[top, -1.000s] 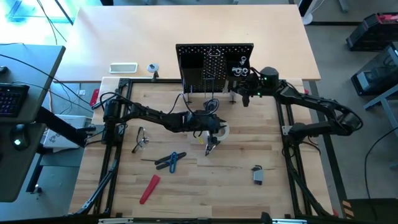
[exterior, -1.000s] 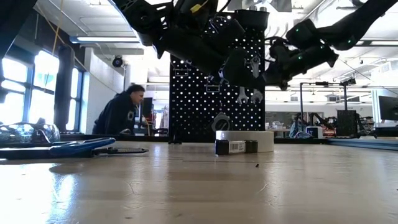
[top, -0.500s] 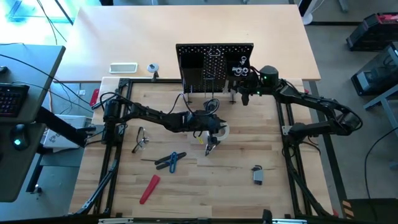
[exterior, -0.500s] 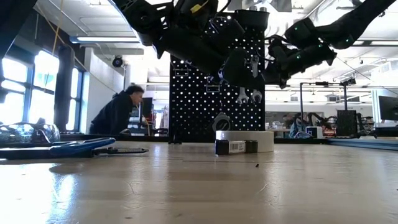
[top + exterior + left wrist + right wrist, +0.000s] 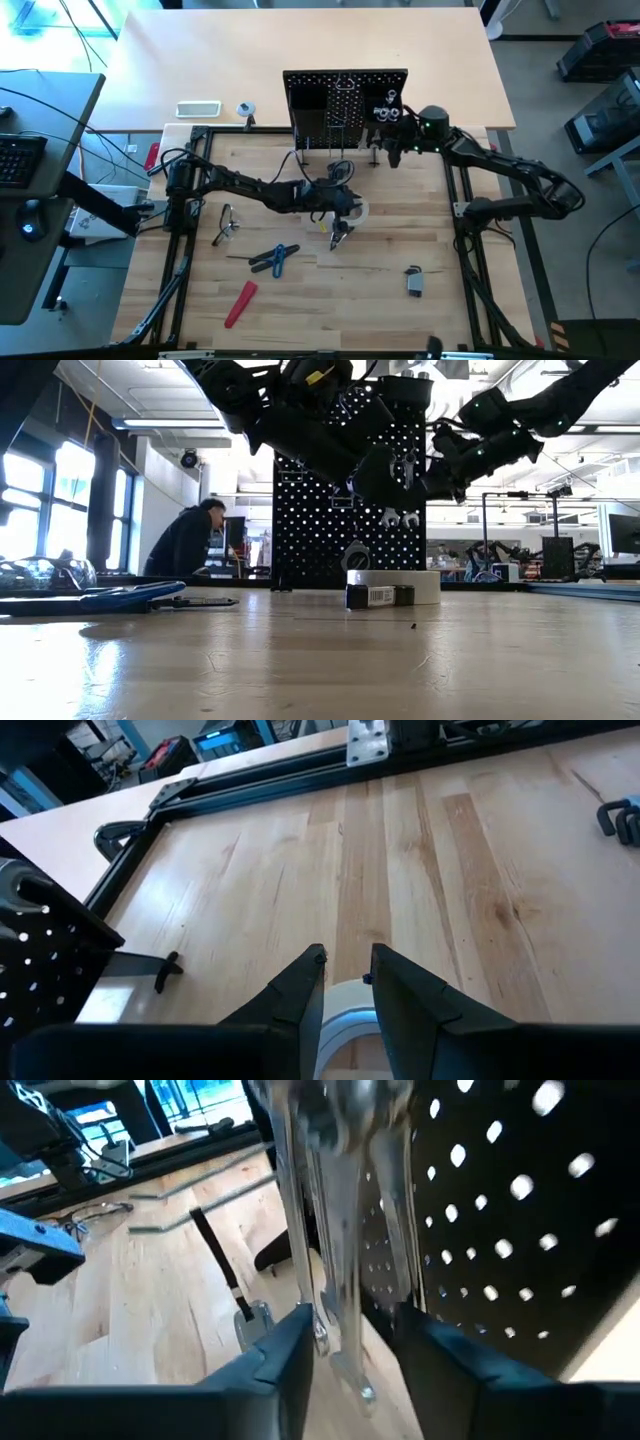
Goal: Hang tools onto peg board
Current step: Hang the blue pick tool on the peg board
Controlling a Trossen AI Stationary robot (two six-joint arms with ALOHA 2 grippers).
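The black peg board [image 5: 345, 100] stands upright at the table's far edge. A bunch of silver wrenches [image 5: 340, 1230] hangs in front of its right part; the top of the bunch is out of the frame. My right gripper [image 5: 352, 1315] is open, a finger on either side of the wrenches' lower ends; whether it touches them I cannot tell. The white tape roll [image 5: 358, 211] lies flat on the table's middle. My left gripper [image 5: 345, 955] hovers open above it, with nothing between its fingers.
Blue-handled pliers [image 5: 275, 258], a red-handled tool [image 5: 240, 303] and a small set of hex keys [image 5: 413, 281] lie on the near half of the table. A silver object [image 5: 225, 225] lies at the left. A person [image 5: 195, 540] sits behind the table, beyond the board.
My right gripper has tipped slightly at the peg board's right part without leaving its place. My left arm has kept still above the tape roll.
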